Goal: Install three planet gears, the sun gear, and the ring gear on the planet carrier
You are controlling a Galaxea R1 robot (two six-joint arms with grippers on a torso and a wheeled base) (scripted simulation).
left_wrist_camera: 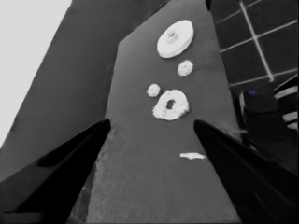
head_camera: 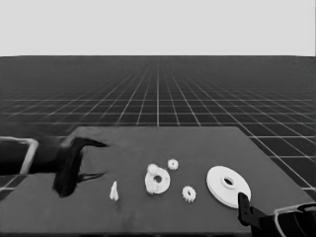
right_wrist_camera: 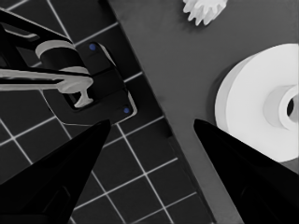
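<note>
The smaller round part, the planet carrier point(head_camera: 158, 181) point(left_wrist_camera: 171, 105), lies mid-table with a lumpy top, and a small gear point(head_camera: 152, 169) sits on its far-left rim. One loose planet gear point(head_camera: 173, 164) point(left_wrist_camera: 153, 90) lies just behind it. Another point(head_camera: 188, 193) point(left_wrist_camera: 185, 68) point(right_wrist_camera: 205, 9) lies in front to its right. The larger round part, the ring gear point(head_camera: 228, 185) point(left_wrist_camera: 175, 38) point(right_wrist_camera: 261, 112), lies flat at the right. My left gripper point(head_camera: 104, 159) point(left_wrist_camera: 152, 122) waits open over the table's left end. My right gripper point(head_camera: 244, 205) point(right_wrist_camera: 152, 122) hangs open at the table's near right edge, beside the ring gear, holding nothing.
A thin white piece point(head_camera: 114, 191) point(left_wrist_camera: 192, 156) lies between the left gripper and the smaller round part. Dark machinery with blue lights point(right_wrist_camera: 88, 79) shows past the table's edge point(right_wrist_camera: 154, 107) over the floor grid.
</note>
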